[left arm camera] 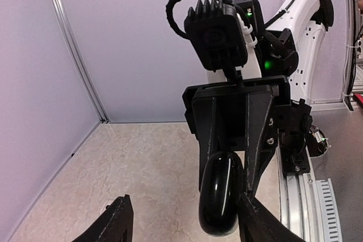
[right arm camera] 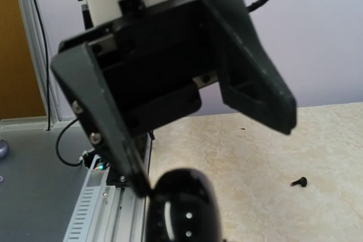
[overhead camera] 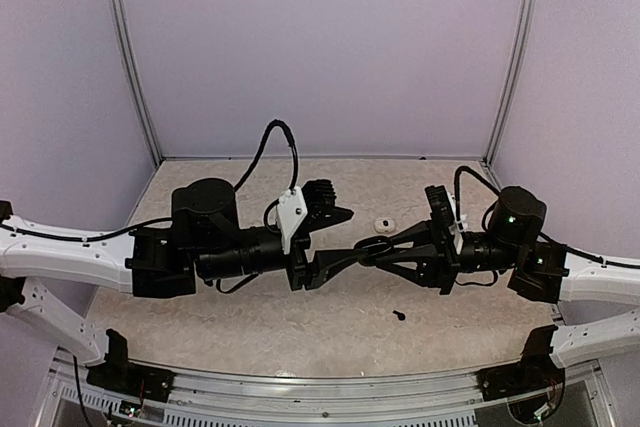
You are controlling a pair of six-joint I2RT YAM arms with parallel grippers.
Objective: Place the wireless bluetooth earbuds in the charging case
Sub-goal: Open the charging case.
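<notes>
My right gripper [overhead camera: 372, 247] is shut on a glossy black charging case [left arm camera: 221, 199] and holds it above the table's middle. Its fingers [left arm camera: 258, 134] clamp the case's two sides in the left wrist view. The case also shows at the bottom of the right wrist view [right arm camera: 181, 211]. My left gripper [left arm camera: 187, 222] is open and faces the right one. The case hangs between its jaws, close to its right finger [left arm camera: 258, 222]. One tiny black earbud [overhead camera: 399, 315] lies on the table near the front; another shows in the right wrist view [right arm camera: 299, 182].
A small white rounded piece [overhead camera: 385, 224] lies on the table just behind the two grippers; I cannot tell whether it is an earbud or a case. The marbled tabletop [overhead camera: 250, 317] is walled on three sides. A metal rail [overhead camera: 320, 387] runs along its near edge.
</notes>
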